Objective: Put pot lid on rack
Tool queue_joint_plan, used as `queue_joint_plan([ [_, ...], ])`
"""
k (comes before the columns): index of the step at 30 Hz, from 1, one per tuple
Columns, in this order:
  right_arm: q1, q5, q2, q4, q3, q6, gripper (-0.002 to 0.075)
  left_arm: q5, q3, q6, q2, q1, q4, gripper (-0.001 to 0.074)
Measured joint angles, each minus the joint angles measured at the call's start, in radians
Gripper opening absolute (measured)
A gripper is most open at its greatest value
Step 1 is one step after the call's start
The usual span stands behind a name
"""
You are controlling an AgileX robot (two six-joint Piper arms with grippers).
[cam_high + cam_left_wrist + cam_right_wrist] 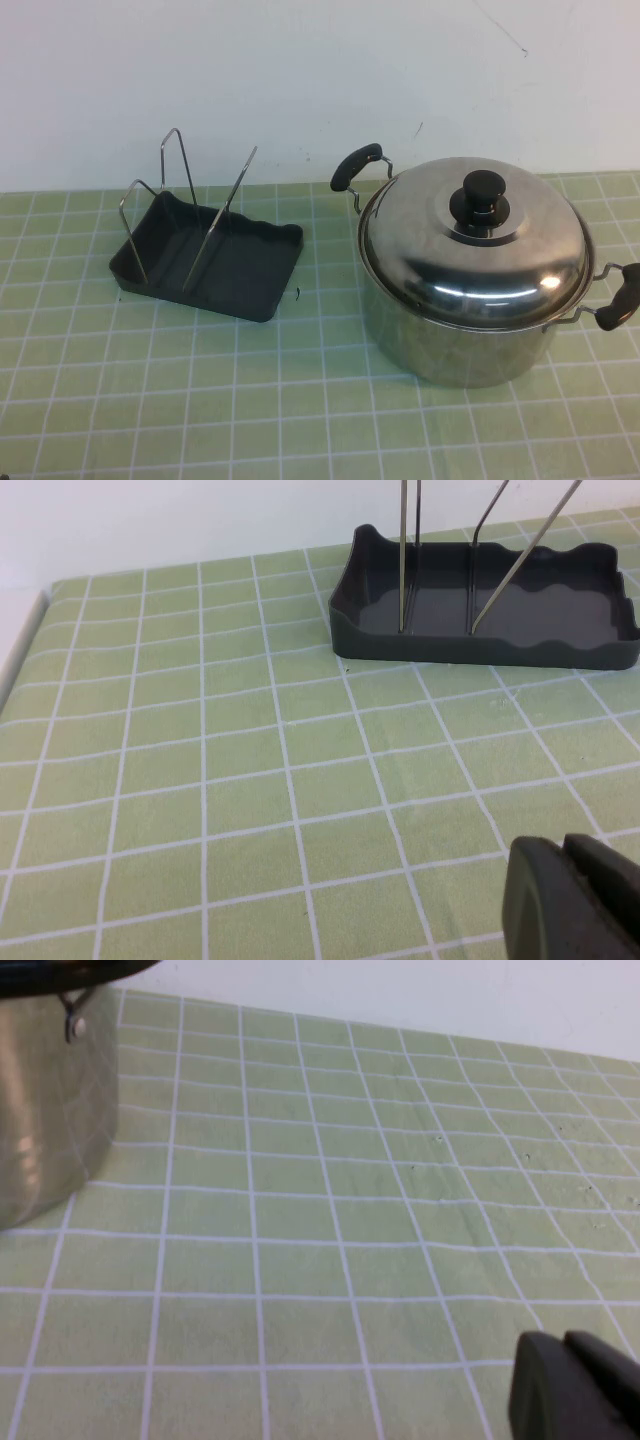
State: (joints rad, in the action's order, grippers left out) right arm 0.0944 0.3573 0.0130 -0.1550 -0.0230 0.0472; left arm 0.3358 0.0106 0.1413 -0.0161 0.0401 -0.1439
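The shiny domed pot lid [470, 245] with a black knob [480, 198] sits on the steel pot [455, 340] at the right of the high view. The dark grey rack [215, 262] with wire loops stands at the left; it also shows in the left wrist view [490, 620]. Neither arm shows in the high view. My left gripper [565, 865] is shut and empty above the mat, short of the rack. My right gripper [565, 1355] is shut and empty above the mat, apart from the pot's side [50, 1110].
A green mat with a white grid [250, 400] covers the table. A white wall [250, 70] runs behind it. The pot has two black handles [355, 165], one at the back left and one at the right [620, 298].
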Motion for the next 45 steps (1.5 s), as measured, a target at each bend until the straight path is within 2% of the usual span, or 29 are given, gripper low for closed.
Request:
queue_joint_plan([
  [39, 0.0, 0.0, 0.0, -0.045, 0.0, 0.0, -0.0001, -0.003, 0.0, 0.002, 0.0, 0.0, -0.001, -0.0003],
  [42, 0.0, -0.009, 0.0, -0.045, 0.0, 0.0, -0.0001, -0.04, 0.007, 0.002, 0.0, 0.0, -0.001, -0.0003],
  [45, 0.0, -0.09, 0.0, -0.047, -0.007, 0.0, -0.0001, -0.17, 0.01, 0.002, 0.0, 0.0, -0.015, -0.0003],
])
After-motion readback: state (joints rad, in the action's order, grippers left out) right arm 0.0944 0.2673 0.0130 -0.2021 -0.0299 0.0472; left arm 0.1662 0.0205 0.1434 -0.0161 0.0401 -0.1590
